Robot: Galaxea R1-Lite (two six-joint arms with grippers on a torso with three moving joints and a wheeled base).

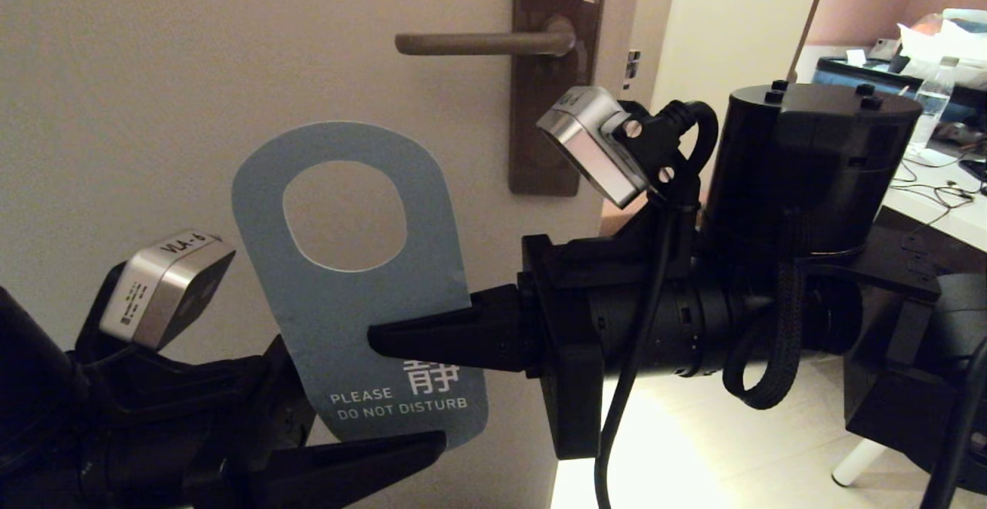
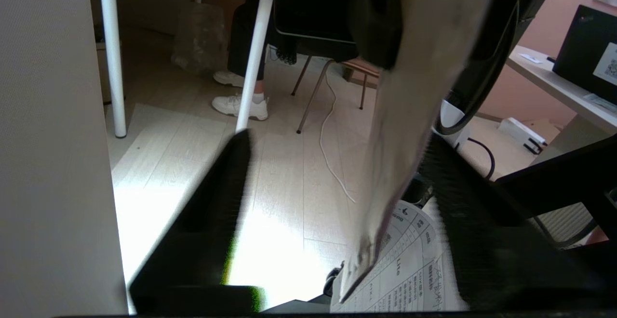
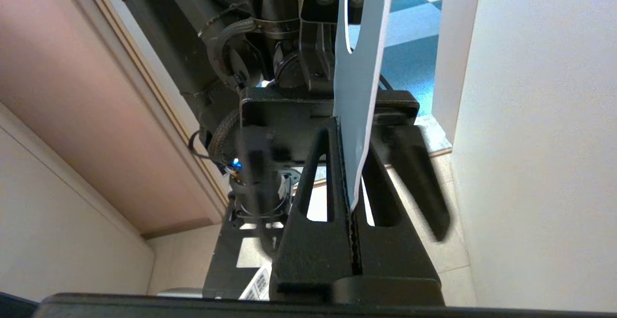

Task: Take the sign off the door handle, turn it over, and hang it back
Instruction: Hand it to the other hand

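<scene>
The left gripper [image 1: 308, 416], jaws spread, is straddling the lower edge of the sign [image 1: 347, 293], probably to take it over for turning. The right gripper [image 1: 385, 337] is pinching the sign's edge, holding it blue side out below the bare door handle [image 1: 482, 43].

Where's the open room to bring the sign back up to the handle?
Bare door lies between the handle and the sign, and left of both. Below is crowded: the right hand pinches the sign's edge, and the left hand straddles its bottom.
</scene>
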